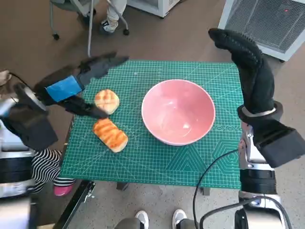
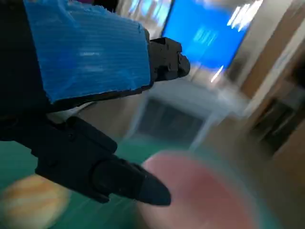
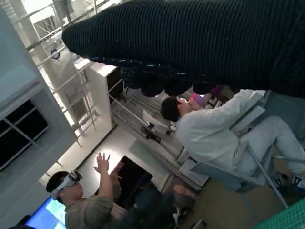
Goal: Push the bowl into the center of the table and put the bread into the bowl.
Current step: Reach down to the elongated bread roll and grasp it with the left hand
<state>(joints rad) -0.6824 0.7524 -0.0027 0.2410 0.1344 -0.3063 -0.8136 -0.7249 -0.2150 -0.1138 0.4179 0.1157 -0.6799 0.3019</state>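
A pink bowl [image 1: 178, 111] stands on the green cutting mat [image 1: 157, 157], a little right of its middle. Two breads lie at the mat's left: a round bun [image 1: 106, 101] and a long toasted loaf [image 1: 110, 135]. My left hand [image 1: 76, 86] hovers over the mat's left edge with its fingers spread, thumb just by the round bun, holding nothing. In the blurred left wrist view the bowl [image 2: 209, 195] and a bun [image 2: 33, 200] show beyond the left hand [image 2: 95, 95]. My right hand [image 1: 245, 59] is raised upright at the mat's right edge, fingers extended, empty; the glove [image 3: 190, 43] covers the top of the right wrist view.
A chair's legs and a person's feet [image 1: 108, 21] are beyond the table's far side. A white unit [image 1: 267, 19] stands at the back right. Shoes [image 1: 159, 218] show at the near edge. Two people [image 3: 209, 129] appear in the right wrist view. A black cable [image 1: 209, 176] crosses the mat's near right.
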